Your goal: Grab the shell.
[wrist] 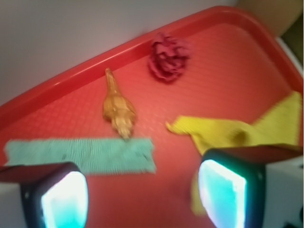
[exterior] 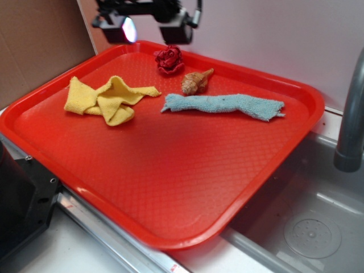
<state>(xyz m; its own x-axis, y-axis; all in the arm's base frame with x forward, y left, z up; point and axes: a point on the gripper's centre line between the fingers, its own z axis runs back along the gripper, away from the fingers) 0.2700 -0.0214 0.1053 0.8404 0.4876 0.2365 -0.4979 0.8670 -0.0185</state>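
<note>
- 4 loose things lie on the textured red plastic tray [exterior: 170, 187], all in its far half, near the pale wall behind it.
- small tan-orange spiral conch shell [exterior: 196, 82] rests on its side just in front of the tray's far rim, its pointed tip toward that rim and its wider end toward the blue cloth; in the wrist view the shell [wrist: 118, 108] sits near the middle of the frame, wide end touching or almost touching the cloth's edge.
- dark red fabric rose [exterior: 169, 60] sits just beside the shell, nearer the far corner, apart from it.
- long light blue terry cloth [exterior: 224, 104], bunched into a strip, stretches across the tray just in front of the shell.
- crumpled yellow cloth [exterior: 108, 99] lies on the other side of the tray, one corner reaching toward the blue strip without touching it.
- black gripper [exterior: 149, 24] hangs above the tray's far corner, over the rose, well above the surface; in the wrist view its 2 fingers [wrist: 64, 197] frame the lower edge, glowing bluish, spread wide with nothing between them.
- grey metal sink basin and a grey faucet pipe [exterior: 350, 114] stand beside the tray.
</note>
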